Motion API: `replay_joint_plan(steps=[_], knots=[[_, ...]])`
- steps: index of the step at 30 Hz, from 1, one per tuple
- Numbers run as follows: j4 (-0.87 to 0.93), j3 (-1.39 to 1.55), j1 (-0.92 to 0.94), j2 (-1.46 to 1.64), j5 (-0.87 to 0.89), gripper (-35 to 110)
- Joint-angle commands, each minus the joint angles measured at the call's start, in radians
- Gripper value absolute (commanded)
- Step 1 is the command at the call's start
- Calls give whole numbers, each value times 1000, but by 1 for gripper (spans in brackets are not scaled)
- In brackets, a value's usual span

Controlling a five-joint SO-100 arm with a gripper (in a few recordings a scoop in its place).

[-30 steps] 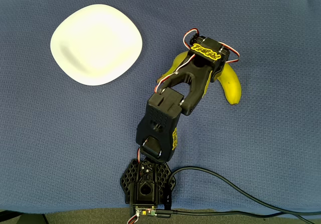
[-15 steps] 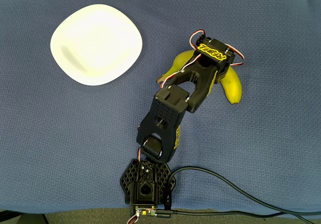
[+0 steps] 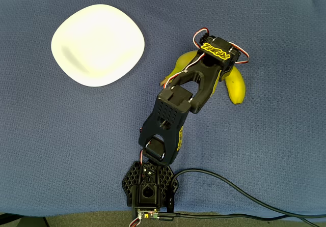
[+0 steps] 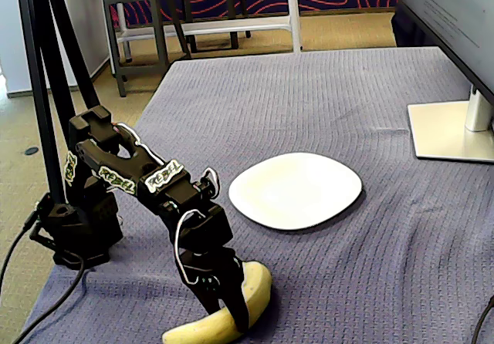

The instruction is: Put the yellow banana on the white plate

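The cloth point(image 3: 265, 150) over the table is a matt blue weave with a fine ribbed texture. The plate point(image 3: 97, 44) at upper left looks glossy and smooth. The arm point(image 3: 173, 115) is matt black plastic, the banana point(image 3: 235, 87) smooth-skinned with a dull sheen.

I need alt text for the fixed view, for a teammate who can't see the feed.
The black arm bends down at the cloth's near edge, its tool set on the yellow banana, which lies on the blue-grey tablecloth. The white plate sits bare just beyond it, and a monitor stand is at the right.
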Motion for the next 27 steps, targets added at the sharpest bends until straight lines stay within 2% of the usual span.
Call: replay_joint_plan(steps=[1,27], knots=[[-6,-67,-11,23,18,0],[321,-218,-120,314,146,0]])
